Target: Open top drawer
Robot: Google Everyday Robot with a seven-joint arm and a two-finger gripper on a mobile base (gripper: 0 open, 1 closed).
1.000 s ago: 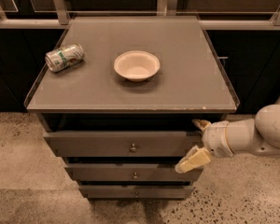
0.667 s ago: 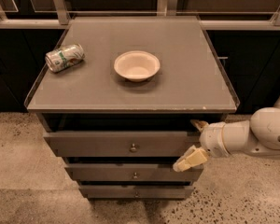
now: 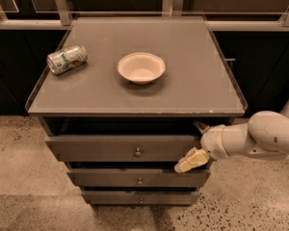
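The top drawer [image 3: 96,148] is the widest of three grey-brown fronts, with a small round metal knob [image 3: 137,152] at its centre. It stands slightly out from the cabinet, with a dark gap above it. My gripper [image 3: 196,144] is at the drawer front's right end, well right of the knob. It is open: one cream finger [image 3: 190,160] lies over the front's lower right corner and the other [image 3: 201,127] shows near its upper right corner. It holds nothing.
On the cabinet top [image 3: 192,81] stand a cream bowl [image 3: 141,67] and a tipped green-and-white can [image 3: 66,59]. Two narrower drawers [image 3: 111,178] sit below the top one. Dark cabinets stand behind, speckled floor [image 3: 19,177] around.
The gripper has shifted a little to the left along the top drawer's right end. The drawer, bowl and can have not visibly moved.
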